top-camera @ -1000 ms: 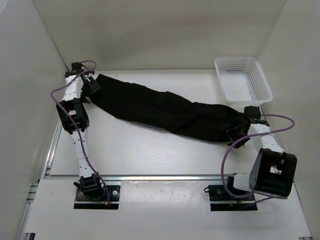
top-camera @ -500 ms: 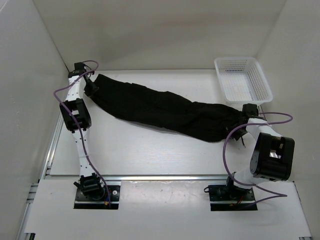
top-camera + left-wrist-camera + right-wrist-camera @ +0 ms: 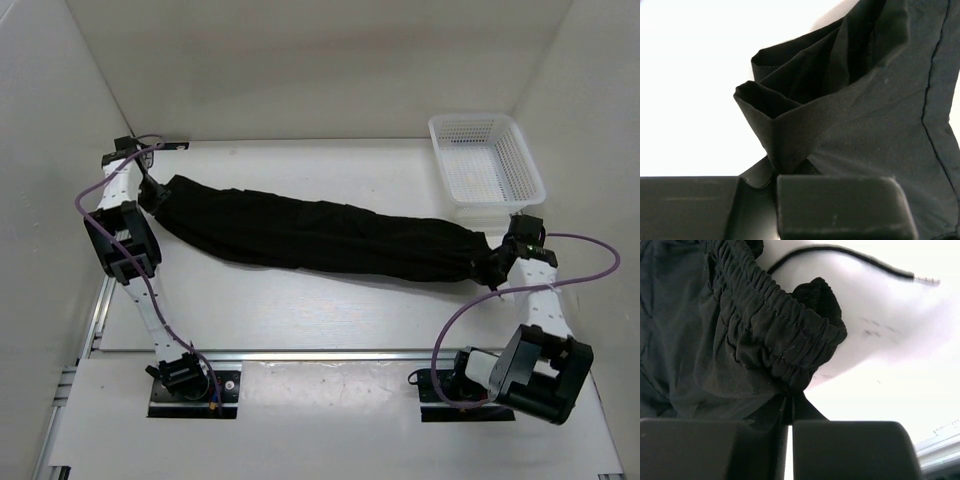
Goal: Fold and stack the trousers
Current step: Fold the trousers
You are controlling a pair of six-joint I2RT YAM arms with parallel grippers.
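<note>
Trousers (image 3: 320,235): stretched lengthwise across table (image 3: 300,310), narrow strip, legs apparently laid together. Left gripper (image 3: 154,192): pinched tight on hem end. Right gripper (image 3: 490,264): pinched tight on elastic waistband. Outstanding, by judgement: end-to-end folds, stacking.

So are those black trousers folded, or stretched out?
Stretched out, not folded: the trousers run as one long band across the table, left gripper pinching the hems, right gripper the waistband.
</note>
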